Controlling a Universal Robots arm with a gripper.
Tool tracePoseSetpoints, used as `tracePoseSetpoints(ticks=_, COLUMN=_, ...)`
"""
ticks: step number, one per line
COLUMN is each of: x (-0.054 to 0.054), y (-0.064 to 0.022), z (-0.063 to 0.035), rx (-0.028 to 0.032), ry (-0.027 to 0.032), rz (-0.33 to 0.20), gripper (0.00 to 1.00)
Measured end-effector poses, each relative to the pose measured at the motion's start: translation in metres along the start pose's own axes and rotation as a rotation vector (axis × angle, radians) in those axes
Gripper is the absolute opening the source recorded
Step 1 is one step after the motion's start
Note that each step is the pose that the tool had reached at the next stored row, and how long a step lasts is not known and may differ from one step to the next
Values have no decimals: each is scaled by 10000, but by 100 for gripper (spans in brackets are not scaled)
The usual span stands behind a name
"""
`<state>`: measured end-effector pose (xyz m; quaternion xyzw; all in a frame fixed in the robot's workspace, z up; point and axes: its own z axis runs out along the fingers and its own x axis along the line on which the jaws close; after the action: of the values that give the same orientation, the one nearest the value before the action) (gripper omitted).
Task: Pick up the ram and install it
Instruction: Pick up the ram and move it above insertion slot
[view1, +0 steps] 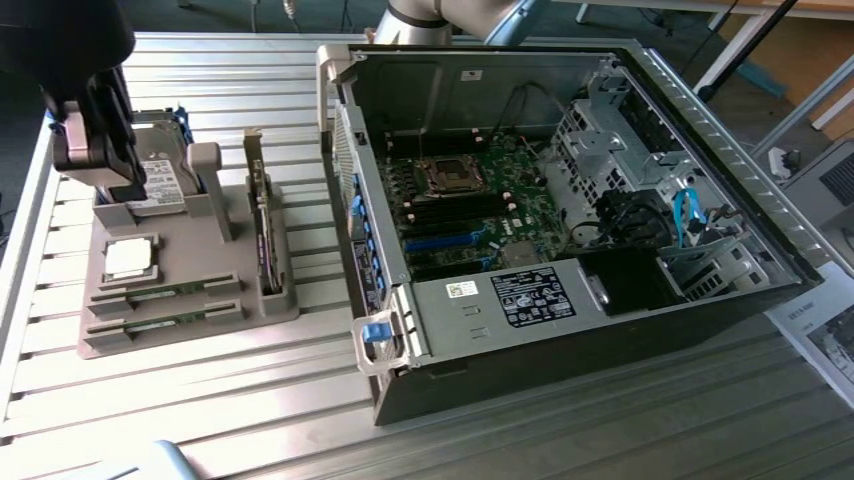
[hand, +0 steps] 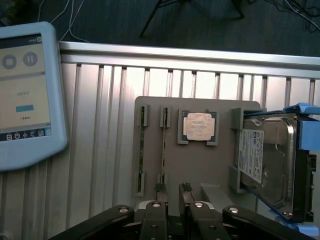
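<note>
An open computer case (view1: 747, 170) lies on its side on the slatted metal table (view1: 561, 440) at the exterior view's right, its motherboard (view1: 467, 195) facing up. At the exterior view's left, a grey holder (view1: 187, 340) carries a hard drive (view1: 163, 180) standing on edge, a square processor chip (view1: 130, 258) and a tall card (view1: 271, 245) upright in a slot. It also holds one ram stick (view1: 171, 292) standing on edge just beside the other ram stick (view1: 163, 320). The gripper (view1: 118, 180) hangs over the holder's ram end, apart from both sticks.
</note>
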<state>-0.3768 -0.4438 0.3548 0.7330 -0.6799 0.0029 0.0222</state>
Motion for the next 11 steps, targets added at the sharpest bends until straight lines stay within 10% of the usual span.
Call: tracePoseSetpoints(ticks=11, x=25, y=-2, z=159, rx=-1, ry=1, rz=-2, gripper=24)
